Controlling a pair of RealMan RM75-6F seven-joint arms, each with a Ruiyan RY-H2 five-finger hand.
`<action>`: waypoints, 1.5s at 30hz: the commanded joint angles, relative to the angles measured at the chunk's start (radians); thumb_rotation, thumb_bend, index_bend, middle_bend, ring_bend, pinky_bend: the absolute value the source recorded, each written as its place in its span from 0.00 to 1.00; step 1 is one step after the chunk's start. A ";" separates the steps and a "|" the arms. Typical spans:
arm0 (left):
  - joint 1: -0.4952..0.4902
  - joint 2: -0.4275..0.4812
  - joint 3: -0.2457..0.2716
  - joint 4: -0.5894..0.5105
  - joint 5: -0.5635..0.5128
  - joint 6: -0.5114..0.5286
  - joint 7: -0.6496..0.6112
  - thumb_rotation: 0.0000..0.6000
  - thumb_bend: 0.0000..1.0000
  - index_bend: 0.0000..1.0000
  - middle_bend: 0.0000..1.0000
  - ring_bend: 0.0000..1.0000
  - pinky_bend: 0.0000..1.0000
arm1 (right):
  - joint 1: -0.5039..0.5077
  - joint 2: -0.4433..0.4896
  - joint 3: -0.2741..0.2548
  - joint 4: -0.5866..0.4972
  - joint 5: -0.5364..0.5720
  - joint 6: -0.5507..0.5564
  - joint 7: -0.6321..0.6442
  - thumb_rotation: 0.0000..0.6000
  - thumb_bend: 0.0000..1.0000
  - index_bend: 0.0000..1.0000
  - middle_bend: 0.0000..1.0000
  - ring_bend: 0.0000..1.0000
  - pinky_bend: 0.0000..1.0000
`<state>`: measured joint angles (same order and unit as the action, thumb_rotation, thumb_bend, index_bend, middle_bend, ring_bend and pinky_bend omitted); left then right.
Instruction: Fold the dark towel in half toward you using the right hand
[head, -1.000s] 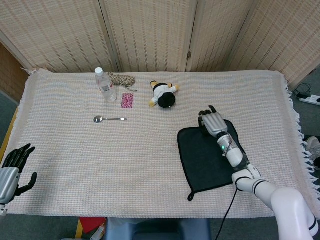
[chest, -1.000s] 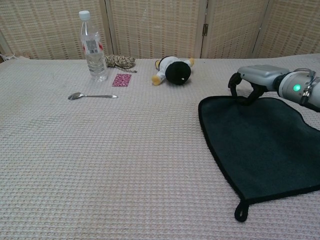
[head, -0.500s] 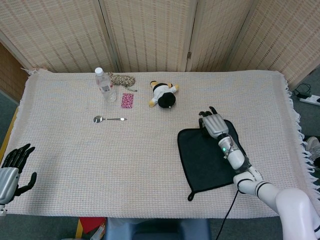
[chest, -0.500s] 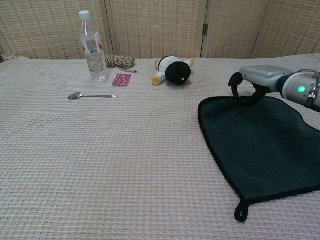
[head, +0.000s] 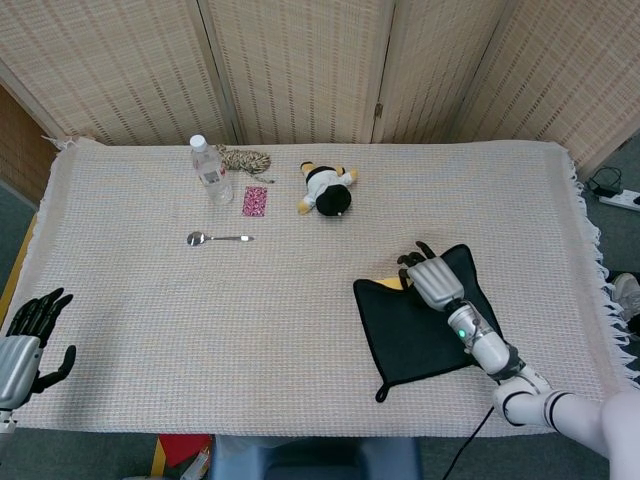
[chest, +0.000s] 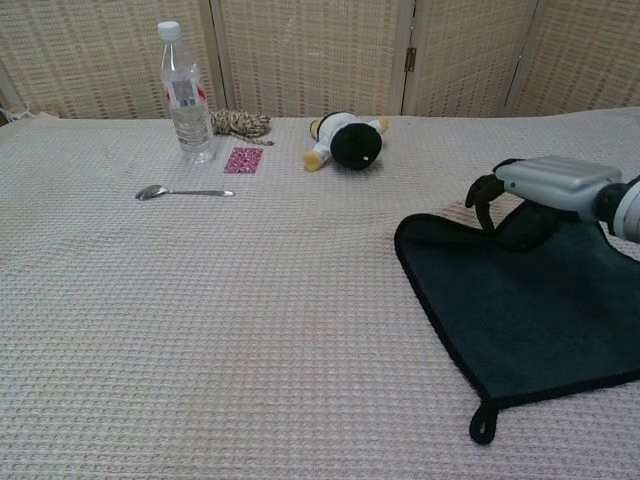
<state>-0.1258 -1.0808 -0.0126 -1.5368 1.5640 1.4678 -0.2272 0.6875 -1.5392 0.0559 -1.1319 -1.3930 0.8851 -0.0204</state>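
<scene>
Pinching the dark towel's (head: 410, 325) far edge, right hand (head: 432, 278).

A desk covered in a cream waffle-weave cloth (head: 300, 320) carries a dark fabric towel (head: 410, 330) near its right front corner, a hanging loop at the towel's front-left corner. The right hand (head: 430, 275) grips the towel's far edge, lifted off the cloth with a yellowish patch showing beneath. The left hand (head: 25, 345) hovers over the desk's left front edge, fingers spread. Toward the far left edge stand a clear plastic water bottle (head: 210, 170), a coil of braided rope (head: 247, 159), a pink patterned card (head: 255, 201), a metal spoon (head: 217, 238) and a black-and-white plush toy (head: 327, 188).
</scene>
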 joint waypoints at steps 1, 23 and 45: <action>0.000 0.000 0.001 -0.001 0.001 0.001 0.001 1.00 0.59 0.00 0.05 0.00 0.00 | -0.044 0.053 -0.045 -0.086 -0.027 0.039 -0.055 1.00 0.50 0.68 0.26 0.19 0.04; 0.007 0.002 0.008 -0.009 0.020 0.021 0.005 1.00 0.59 0.00 0.05 0.00 0.00 | -0.134 0.168 -0.175 -0.319 -0.168 0.109 -0.157 1.00 0.50 0.69 0.26 0.19 0.04; 0.005 -0.001 0.007 -0.009 0.016 0.017 0.013 1.00 0.59 0.00 0.05 0.00 0.00 | -0.190 0.234 -0.213 -0.386 -0.215 0.138 -0.203 1.00 0.50 0.69 0.26 0.19 0.04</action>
<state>-0.1205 -1.0816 -0.0053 -1.5456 1.5803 1.4846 -0.2142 0.4977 -1.3040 -0.1568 -1.5186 -1.6077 1.0244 -0.2220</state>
